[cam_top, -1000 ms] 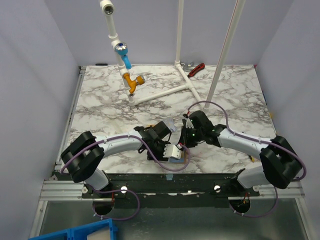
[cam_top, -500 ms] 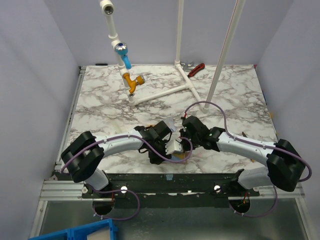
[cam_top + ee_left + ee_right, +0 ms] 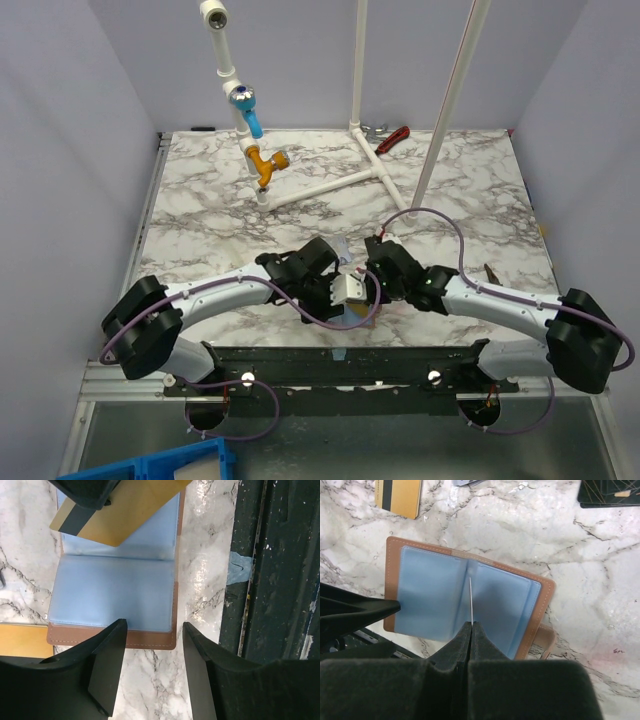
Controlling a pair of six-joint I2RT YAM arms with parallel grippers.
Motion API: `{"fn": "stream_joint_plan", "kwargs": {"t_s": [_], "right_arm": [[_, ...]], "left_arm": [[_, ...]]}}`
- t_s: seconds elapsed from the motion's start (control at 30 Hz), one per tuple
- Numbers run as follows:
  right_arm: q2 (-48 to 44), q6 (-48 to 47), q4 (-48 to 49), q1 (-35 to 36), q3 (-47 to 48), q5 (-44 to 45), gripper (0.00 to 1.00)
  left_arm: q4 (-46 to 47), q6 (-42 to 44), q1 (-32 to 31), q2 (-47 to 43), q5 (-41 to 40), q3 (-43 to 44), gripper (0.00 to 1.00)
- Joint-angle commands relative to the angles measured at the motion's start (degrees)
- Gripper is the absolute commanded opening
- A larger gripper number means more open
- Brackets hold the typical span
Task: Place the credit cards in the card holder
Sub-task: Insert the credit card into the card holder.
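Movement first: your right gripper (image 3: pixel 470 626) has stayed over the card holder (image 3: pixel 432 597), which lies open on the table (image 3: pixel 580 555) near its front edge. Its jaws are clamped on a gold card (image 3: pixel 125 517), edge-down above the central fold. Your left gripper (image 3: pixel 153 627) has widened and stands open astride the holder's near edge, holding nothing. Insertion looks about to start. A second gold card (image 3: pixel 397 497) waits beside the holder.

No legible text — none anywhere
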Motion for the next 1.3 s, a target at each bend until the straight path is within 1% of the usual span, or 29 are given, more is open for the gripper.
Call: {"fn": "stream_joint_plan", "kwargs": {"t_s": [0.0,0.2,0.27,0.33,0.5,0.7,0.83,0.97,1.17,1.27], "right_arm": [[-2.1,1.9,3.3,0.4,-2.7,3.9,0.01],[-4.1,1.3,2.2,1.2,-3.7,4.9,0.01],[-4.4,1.4,1.0,2.3,-3.6,5.8,0.01],[-4.8,1.5,0.7,3.9,-3.7,6.7,0.01],[-3.2,0.6,-0.6,7.4,-2.5,9.8,0.01],[0.2,0.1,-2.9,13.4,-1.3,17.3,0.01],[2.9,0.5,-4.1,16.0,0.0,20.0,0.01],[2.9,0.7,-4.2,16.6,0.3,19.4,0.01],[-2.8,0.2,-2.0,16.7,-2.6,14.7,0.01],[-6.0,1.4,-1.4,16.7,-4.1,16.4,0.01]], "left_arm": [[2.9,3.7,0.3,-2.8,-0.4,-2.1,0.50],[3.6,-0.8,4.0,-4.1,2.8,-0.8,0.51],[3.5,-2.3,5.8,-4.1,4.8,-0.3,0.51],[3.7,-2.6,6.6,-3.9,4.8,-0.3,0.51],[3.6,-2.0,6.7,-2.3,3.7,-0.3,0.51],[3.6,-2.2,6.9,-2.3,3.6,-1.2,0.51],[3.5,-2.4,6.9,-2.5,3.9,-1.7,0.51],[3.8,-2.6,6.9,-2.6,4.0,-2.7,0.51],[4.0,-3.4,8.0,-2.6,4.2,-2.9,0.51],[3.1,-5.1,10.1,-2.2,6.4,-1.5,0.51]]}}
